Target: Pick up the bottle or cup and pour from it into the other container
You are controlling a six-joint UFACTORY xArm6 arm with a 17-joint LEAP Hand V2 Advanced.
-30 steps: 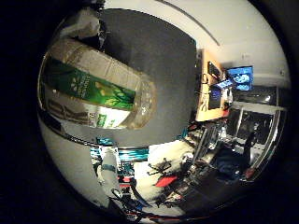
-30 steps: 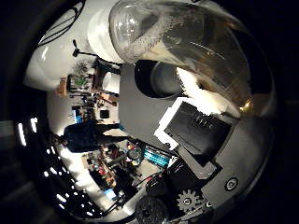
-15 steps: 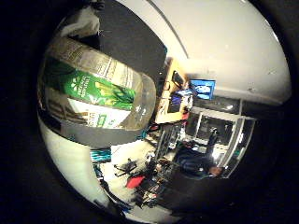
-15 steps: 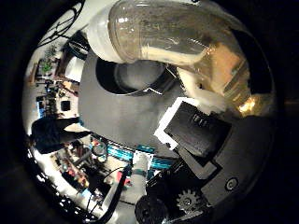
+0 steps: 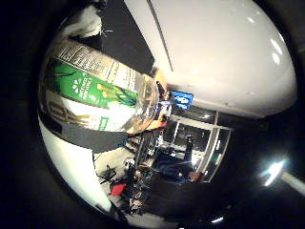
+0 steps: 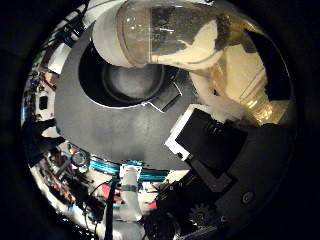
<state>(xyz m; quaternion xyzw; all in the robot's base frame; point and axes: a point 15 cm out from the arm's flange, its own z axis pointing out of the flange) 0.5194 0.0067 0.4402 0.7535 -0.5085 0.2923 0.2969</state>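
Note:
My hand point(image 6: 220, 150) is shut on a clear plastic bottle point(image 5: 95, 90) with a green label, which fills much of both palm views. The bottle lies tipped over, its neck point(image 6: 125, 35) hanging above a dark round bowl point(image 6: 132, 82). Pale beige contents point(image 6: 200, 45) lie along the bottle's lower side, reaching towards the neck. The bowl stands on a dark grey tabletop point(image 6: 110, 135). I cannot see anything leaving the bottle's mouth.
A white-edged black part of my hand shows beside the bowl. Beyond the table's edge is a teal-trimmed rail point(image 6: 115, 165) and room clutter. A ceiling and a lit screen point(image 5: 181, 98) show past the bottle.
The hand has turned and both views have swung. The bottle is tipped further, its neck now over the bowl, and the beige contents have slid towards the neck.

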